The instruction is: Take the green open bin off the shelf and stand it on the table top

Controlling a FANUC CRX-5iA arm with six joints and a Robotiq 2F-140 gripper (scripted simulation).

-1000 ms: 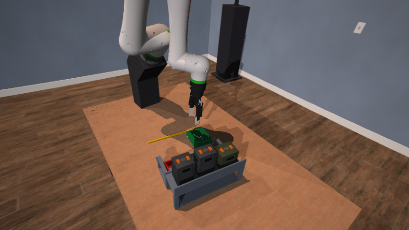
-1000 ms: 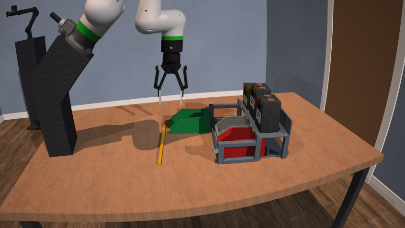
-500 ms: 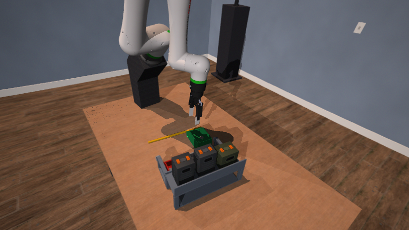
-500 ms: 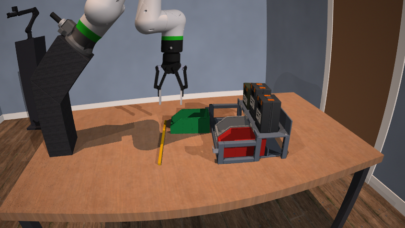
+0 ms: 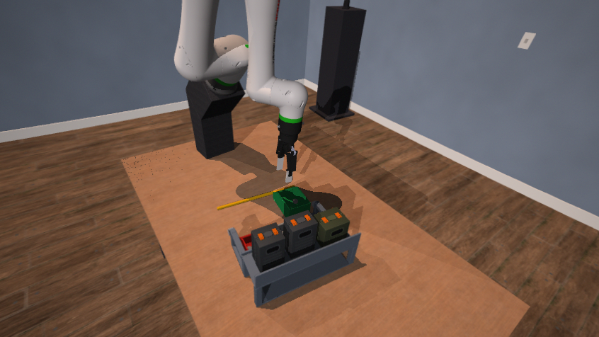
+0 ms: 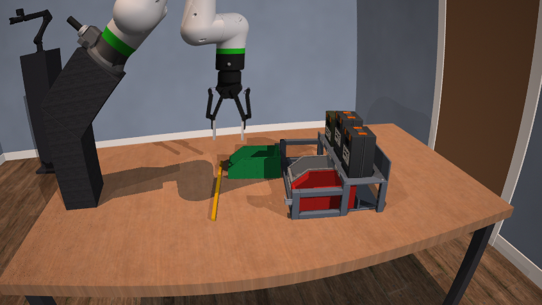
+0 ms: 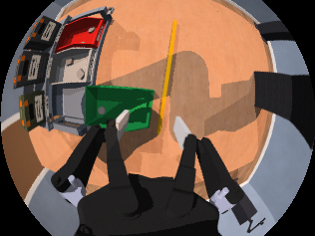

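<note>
Here the gripper (image 6: pixel 228 133) hangs in the air above the table (image 6: pixel 265 242), fingers pointing down and spread about halfway, with nothing between them. In the exterior view its tips are well clear of the table top and up and to the left of the green bin (image 6: pixel 254 163).

The green bin sits on the table, flat on its base as far as the views show, just beside the shelf (image 6: pixel 383 163) on the side facing the arm. Whether it touches the shelf frame cannot be told. In the top view a small dark part (image 5: pixel 295 200) lies inside the bin (image 5: pixel 292 200). A thin yellow bar (image 6: pixel 216 194) lies flat on the table with one end next to the bin's open front.

On the shelf a red bin (image 6: pixel 319 189) and a grey bin (image 6: pixel 311 165) sit side by side in the lower level, open fronts facing out toward the arm. Three dark boxes (image 5: pixel 299 233) with orange tabs stand in a row on the shelf's upper level, two grey-black and one olive.

The arm's black pedestal (image 6: pixel 72 151) stands at the far left of the table in the exterior view, well apart from the bin.
</note>
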